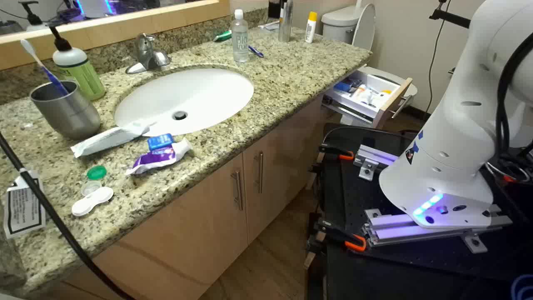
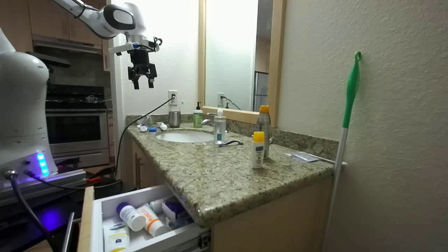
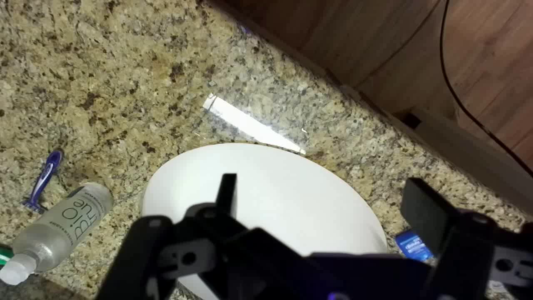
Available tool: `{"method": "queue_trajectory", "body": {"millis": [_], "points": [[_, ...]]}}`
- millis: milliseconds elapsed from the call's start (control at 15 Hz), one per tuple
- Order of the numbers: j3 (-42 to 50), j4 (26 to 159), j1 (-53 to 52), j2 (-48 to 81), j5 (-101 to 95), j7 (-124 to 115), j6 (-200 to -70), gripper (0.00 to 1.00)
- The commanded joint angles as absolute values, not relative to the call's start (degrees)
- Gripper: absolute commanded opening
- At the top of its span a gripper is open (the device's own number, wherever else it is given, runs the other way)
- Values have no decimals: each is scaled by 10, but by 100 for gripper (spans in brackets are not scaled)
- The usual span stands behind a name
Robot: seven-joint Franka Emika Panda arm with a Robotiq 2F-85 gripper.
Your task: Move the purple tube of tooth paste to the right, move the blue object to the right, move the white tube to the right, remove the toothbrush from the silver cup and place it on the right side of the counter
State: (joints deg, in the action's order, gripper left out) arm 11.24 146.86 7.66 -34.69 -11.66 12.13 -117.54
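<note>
The speckled tabletop (image 1: 291,79) carries a cup (image 1: 70,116), soap (image 1: 81,76), bottle (image 1: 240,41) and razor (image 3: 44,178), plus white tube (image 1: 111,140), purple tube (image 1: 155,158), blue object (image 1: 160,142), green cap (image 1: 96,172) and white case (image 1: 92,201).

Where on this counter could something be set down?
On the counter, the widest bare patch lies between the sink, the razor, the yellow-capped bottle and the front edge by the open drawer. A narrower strip runs along the sink's front, up to the purple tube. Crowded beyond that: blue object, white tube, silver cup, green cap, white case.
</note>
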Motion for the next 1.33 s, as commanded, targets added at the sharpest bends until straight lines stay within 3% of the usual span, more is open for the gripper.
{"method": "queue_trajectory", "body": {"millis": [0, 200, 333, 533, 733, 1000, 1267], "points": [[109, 1468, 80, -347, -114, 123, -1174, 100], [109, 1468, 80, -347, -114, 123, -1174, 100], [98, 1445, 54, -242, -71, 81, -1184, 100], [57, 1469, 25, -198, -25, 25, -1198, 100], [-7, 1492, -5, -143, -8, -83, -1328, 100], [-93, 1501, 5, -107, -188, -245, -1454, 100], [-104, 1494, -13, -106, -212, -305, -1422, 100]]}}
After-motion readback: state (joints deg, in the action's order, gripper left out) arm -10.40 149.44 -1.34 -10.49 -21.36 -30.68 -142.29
